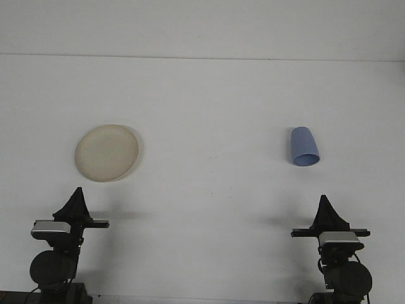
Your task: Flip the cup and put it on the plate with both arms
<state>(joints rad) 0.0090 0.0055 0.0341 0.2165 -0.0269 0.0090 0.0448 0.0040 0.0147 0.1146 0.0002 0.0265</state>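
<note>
Front view of your workspace. Your left gripper sits at the lower left edge of the table, its fingers drawn together into a single dark point that aims away from you; it holds nothing. Your right gripper mirrors it at the lower right, likewise closed to a point and empty. Each gripper casts a faint shadow on the white surface beside it.

Ahead of your left gripper, and slightly to its right, lies the plate: round, cream-coloured, shallow, resting flat on the table and carrying nothing. Ahead of your right gripper, slightly to its left, you find the cup: pale blue, tapered, with its wider end toward you and its narrower end toward the far side. From this angle you cannot tell for certain whether it lies on its side or stands mouth-down.

Plate and cup are well apart, on opposite halves of the table, and neither gripper touches either one.
</note>
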